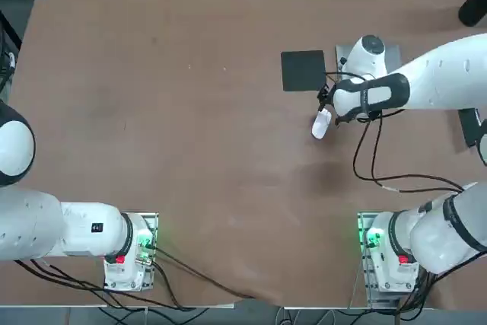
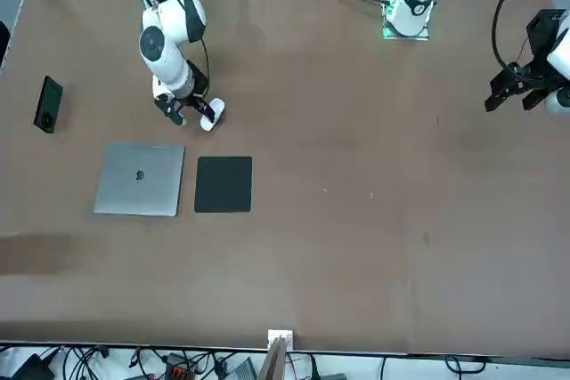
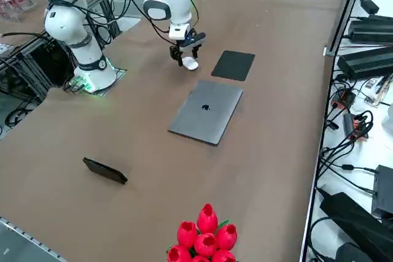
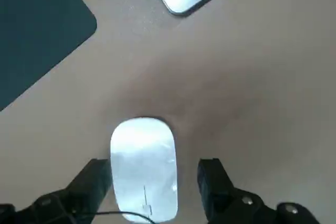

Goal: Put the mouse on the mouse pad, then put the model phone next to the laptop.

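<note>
Right claw (image 4: pixel 155 174): standing wide open over the surface (image 3: pixel 270 127), apparently not yet gripping.
Mouse (image 4: pixel 144 169): lying between the fingers, at five o'clock from the mouse pad (image 1: pixel 303 71) in the top view.

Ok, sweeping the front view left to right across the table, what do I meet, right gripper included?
Dark grey-green rectangular model phone, thin silver-grey laptop with a black logo, small white oval mouse at the open black two-finger right gripper. The flat black square mat overlaps that stretch, so I leave it out.
</note>
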`<state>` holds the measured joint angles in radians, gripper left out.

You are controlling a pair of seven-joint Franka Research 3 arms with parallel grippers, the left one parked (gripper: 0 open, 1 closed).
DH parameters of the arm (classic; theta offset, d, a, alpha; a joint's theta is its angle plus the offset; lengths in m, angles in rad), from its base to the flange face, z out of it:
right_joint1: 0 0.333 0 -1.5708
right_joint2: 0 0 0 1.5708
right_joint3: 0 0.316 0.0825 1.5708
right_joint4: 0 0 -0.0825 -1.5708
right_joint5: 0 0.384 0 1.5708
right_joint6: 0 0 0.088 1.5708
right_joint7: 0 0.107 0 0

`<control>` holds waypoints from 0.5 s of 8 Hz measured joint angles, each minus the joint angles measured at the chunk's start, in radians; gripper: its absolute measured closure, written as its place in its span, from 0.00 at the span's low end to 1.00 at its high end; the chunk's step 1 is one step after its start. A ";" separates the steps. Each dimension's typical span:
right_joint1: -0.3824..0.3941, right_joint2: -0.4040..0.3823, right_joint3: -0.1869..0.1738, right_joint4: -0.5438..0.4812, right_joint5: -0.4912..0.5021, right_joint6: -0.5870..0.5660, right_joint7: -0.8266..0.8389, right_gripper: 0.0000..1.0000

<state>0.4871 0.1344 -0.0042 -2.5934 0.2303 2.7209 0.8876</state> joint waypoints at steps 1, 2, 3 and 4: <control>0.010 0.020 0.000 0.000 0.000 0.023 0.016 0.00; 0.019 0.036 0.000 0.000 0.000 0.036 0.023 0.00; 0.027 0.043 0.000 0.000 0.000 0.043 0.027 0.00; 0.031 0.044 0.000 0.000 0.000 0.046 0.031 0.00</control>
<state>0.5179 0.1783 -0.0042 -2.5934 0.2303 2.7670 0.9183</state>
